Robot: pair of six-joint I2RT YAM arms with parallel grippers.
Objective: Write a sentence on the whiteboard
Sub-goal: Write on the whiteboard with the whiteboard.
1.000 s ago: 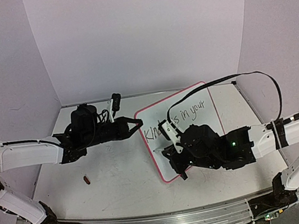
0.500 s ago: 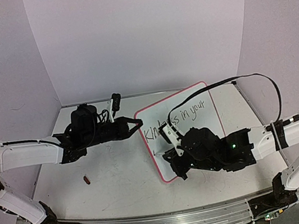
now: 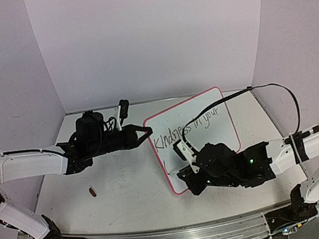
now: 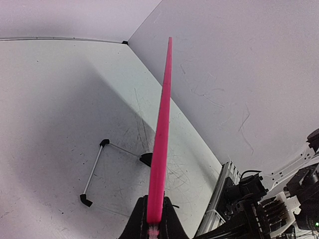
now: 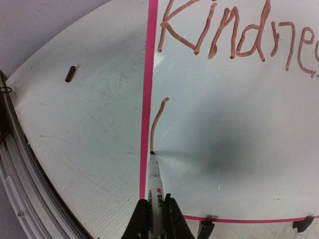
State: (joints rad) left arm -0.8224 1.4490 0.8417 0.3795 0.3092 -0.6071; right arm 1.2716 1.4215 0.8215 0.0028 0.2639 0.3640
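the whiteboard (image 3: 227,132) is held up at a slant over the table (image 3: 121,186) in the middle, a bit to the right, turned so one corner points at the left arm. the sentence (image 3: 174,136) has only its top line so far, "kindness in your".

the right gripper (image 5: 154,215) is pressed together on a marker (image 5: 156,185). the marker tip touches the board just inside the pink rim, at the low end of a short curved line (image 5: 158,124) under the "k". the marker points up the board, away from the claw. the bare white room for the second line lies to the right of the tip, under the top words. so i think the pen must go that way, along the board's long side. the right arm is the nearer one for this. it reaches in low from the right, bent over the near part of the board.

the left gripper (image 4: 154,219) is pinching the board's pink rim at its left edge. the left arm lies long and flat across the table. i think it holds the board steady.
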